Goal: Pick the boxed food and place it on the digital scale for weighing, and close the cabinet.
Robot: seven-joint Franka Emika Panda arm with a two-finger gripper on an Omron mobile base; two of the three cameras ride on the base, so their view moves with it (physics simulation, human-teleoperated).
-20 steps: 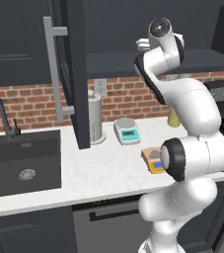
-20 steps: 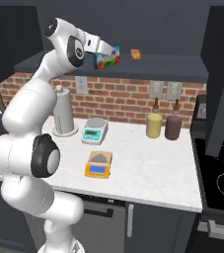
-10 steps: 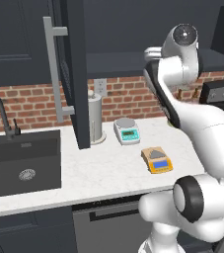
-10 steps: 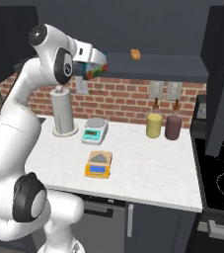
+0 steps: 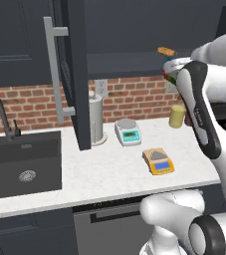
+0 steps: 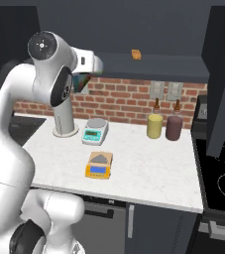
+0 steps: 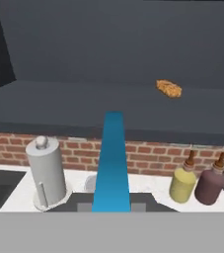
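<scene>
Open marble counter (image 6: 148, 163) surrounds the orange-yellow digital scale (image 6: 98, 165); the white-and-teal scale (image 6: 95, 131), paper-towel holder (image 5: 95, 119), two bottles (image 6: 163, 125) and open cabinet door (image 5: 74, 74) crowd the back.

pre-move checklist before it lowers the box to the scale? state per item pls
1. Boxed food held in the end effector: ok, shut on it.
2. Box out of the cabinet: ok.
3. Digital scale platform bare: ok.
4. Right target: ok, the orange scale sits nearer the counter's front edge than the white-and-teal scale.
5. Path down: cannot tell; the paper towel holder stands close.
6. Cabinet door: not ok, open.
</scene>
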